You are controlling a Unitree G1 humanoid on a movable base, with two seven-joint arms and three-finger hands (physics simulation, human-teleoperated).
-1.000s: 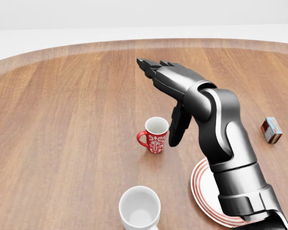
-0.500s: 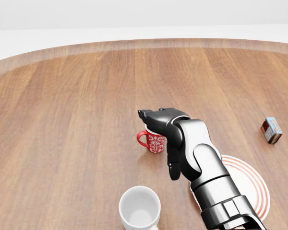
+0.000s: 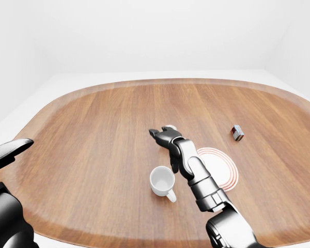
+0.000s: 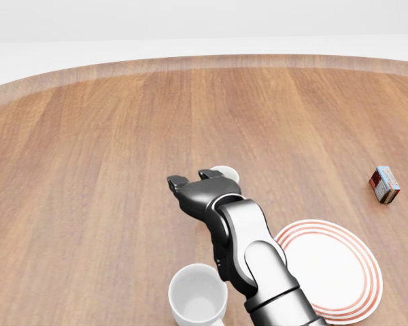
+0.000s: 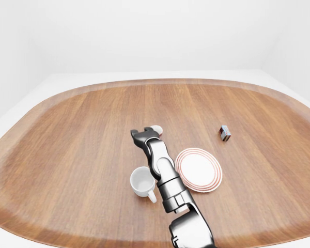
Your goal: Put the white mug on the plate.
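Note:
The white mug (image 4: 197, 297) stands upright at the bottom of the head view, its handle toward the bottom right in the left-eye view (image 3: 163, 181). The white plate with red rings (image 4: 332, 268) lies to the right of it, bare. My right hand (image 4: 190, 180) is open, with its fingers stretched to the upper left. It hovers just above and beyond the white mug and holds nothing. My left hand (image 3: 10, 150) shows only at the left edge of the left-eye view, open and far from the mug.
A red patterned mug stands behind my right hand, and only its rim (image 4: 224, 173) shows. A small red and blue box (image 4: 385, 184) lies at the right. The round wooden table (image 4: 88, 170) has a raised rim all around.
My right arm has swung down and left in the head view, off the plate. It now covers the red mug, and the plate shows whole. The mugs and the plate have not moved.

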